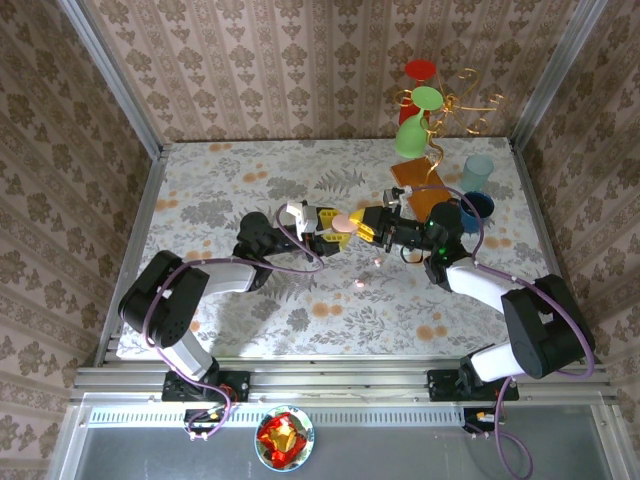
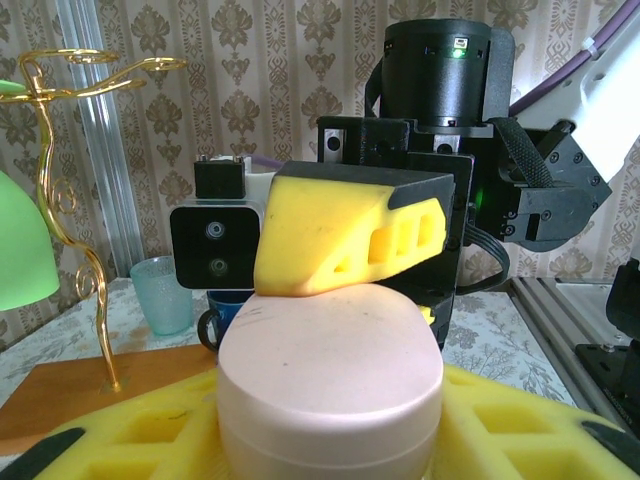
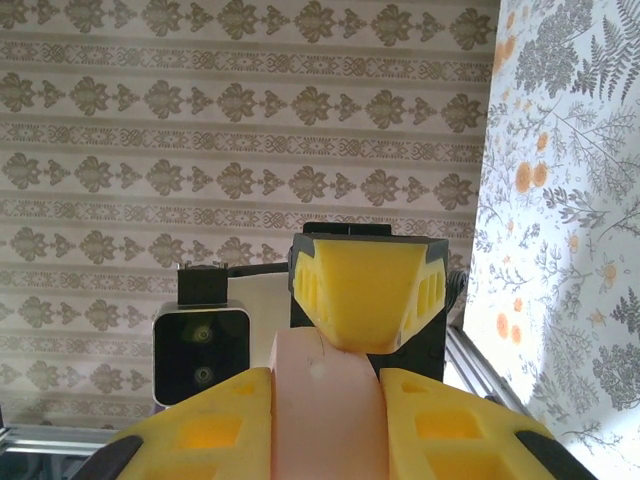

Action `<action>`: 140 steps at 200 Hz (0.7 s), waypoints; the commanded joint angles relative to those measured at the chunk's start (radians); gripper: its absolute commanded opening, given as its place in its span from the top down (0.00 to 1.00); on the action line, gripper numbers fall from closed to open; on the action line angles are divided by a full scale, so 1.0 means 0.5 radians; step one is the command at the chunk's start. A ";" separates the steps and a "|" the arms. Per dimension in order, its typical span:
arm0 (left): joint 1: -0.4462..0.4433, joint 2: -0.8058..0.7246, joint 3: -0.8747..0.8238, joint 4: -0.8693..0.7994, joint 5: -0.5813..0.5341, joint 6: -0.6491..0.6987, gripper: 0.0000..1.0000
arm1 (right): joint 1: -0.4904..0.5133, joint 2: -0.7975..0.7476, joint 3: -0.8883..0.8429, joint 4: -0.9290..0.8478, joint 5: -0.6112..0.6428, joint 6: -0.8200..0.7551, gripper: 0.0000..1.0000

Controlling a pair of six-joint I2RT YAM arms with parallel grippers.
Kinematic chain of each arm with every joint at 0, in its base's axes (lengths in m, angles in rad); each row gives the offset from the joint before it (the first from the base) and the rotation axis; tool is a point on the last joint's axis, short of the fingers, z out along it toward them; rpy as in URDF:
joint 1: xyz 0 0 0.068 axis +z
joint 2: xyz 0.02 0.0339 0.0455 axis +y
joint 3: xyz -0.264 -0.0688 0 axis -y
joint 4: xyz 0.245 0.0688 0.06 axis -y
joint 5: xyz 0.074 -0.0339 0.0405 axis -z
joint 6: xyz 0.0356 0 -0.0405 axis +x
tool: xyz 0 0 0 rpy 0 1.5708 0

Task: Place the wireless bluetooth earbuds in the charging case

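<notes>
Your left gripper (image 1: 328, 222) is part open around the sides of the pink charging case (image 1: 342, 224), above the middle of the bench (image 1: 230, 180). From the other side, your right gripper (image 1: 366, 222) is clamped on the same case. Its wrist view shows the case edge-on between the yellow fingers (image 3: 250, 410), so it seems to pinch the flat top and bottom.

The case looks closed, with a seam running round it in the left wrist view. A little toward the front edge from the right gripper, two tiny pinkish specks lie on the bench. I take them for the wireless bluetooth earbuds (image 1: 360, 285), apart from the case.

So you are early on. The case is in hand, but by my reading the lid must be opened and each bud picked up and seated. Toward the far right corner sit an orange board (image 1: 428, 197) and a pale blue cup (image 1: 477, 172).
</notes>
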 commanded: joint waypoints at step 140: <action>-0.014 -0.063 0.010 0.042 0.033 0.024 0.50 | -0.010 0.011 0.018 0.005 -0.023 -0.075 0.96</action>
